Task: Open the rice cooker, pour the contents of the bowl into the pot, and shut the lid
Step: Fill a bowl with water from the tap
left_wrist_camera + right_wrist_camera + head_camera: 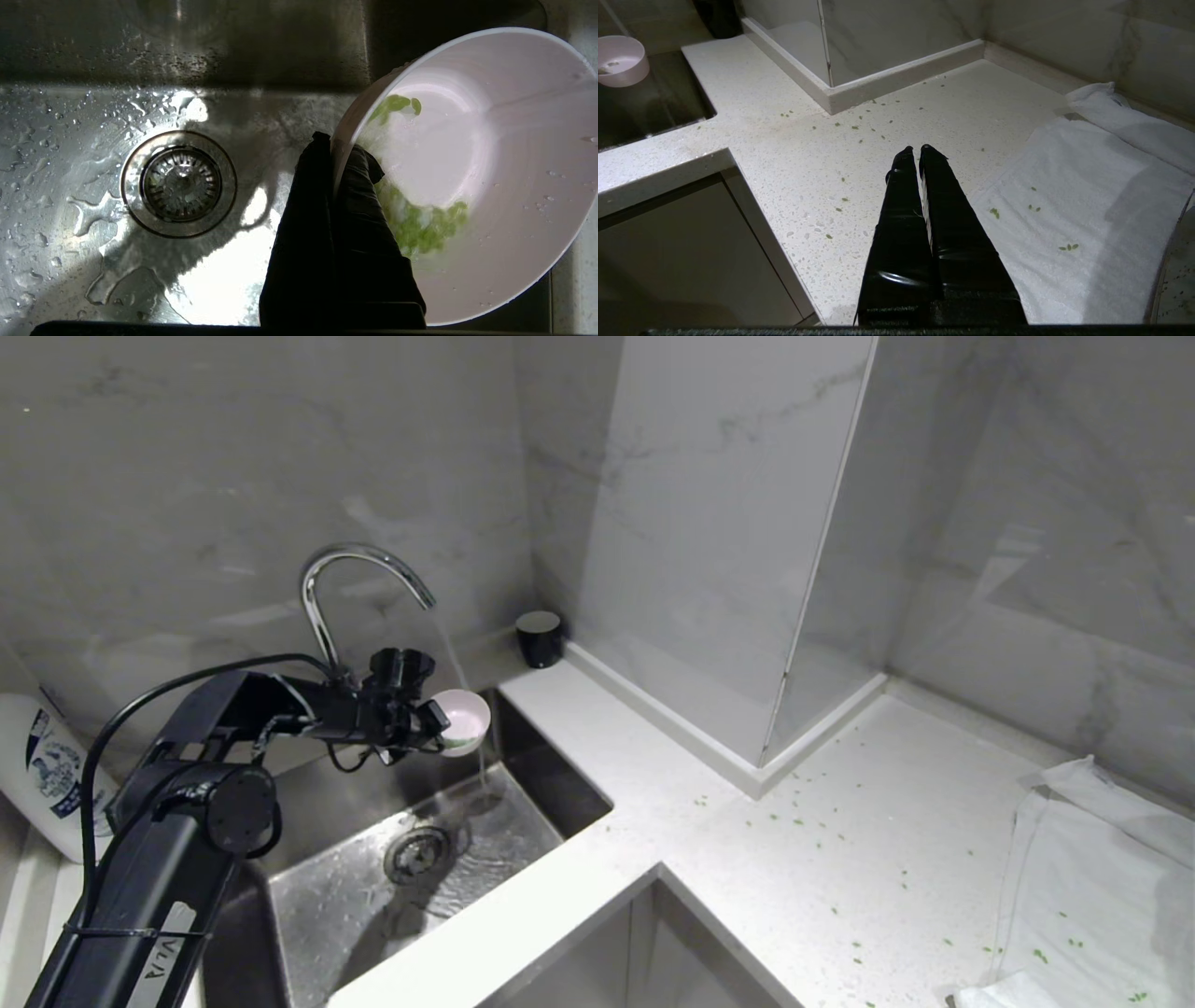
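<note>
Holding green bits (420,228) inside, the pink bowl (464,720) hangs tilted over the sink (420,859) beneath the running faucet (359,581), its rim clamped in the left gripper (431,719) jaws; the right gripper (914,150), jaws pressed together on nothing, hovers over the speckled counter (840,859), far right of it.

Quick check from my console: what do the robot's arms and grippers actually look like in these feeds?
The left arm is matte black with boxy links, a round joint housing, a loose black cable looping over it and a pale label with dark lettering low down. The left gripper has slim fingers wrapped in glossy black. The right gripper shows two long, tapering black fingers, shiny like tape or film. The right arm is not visible.
</note>
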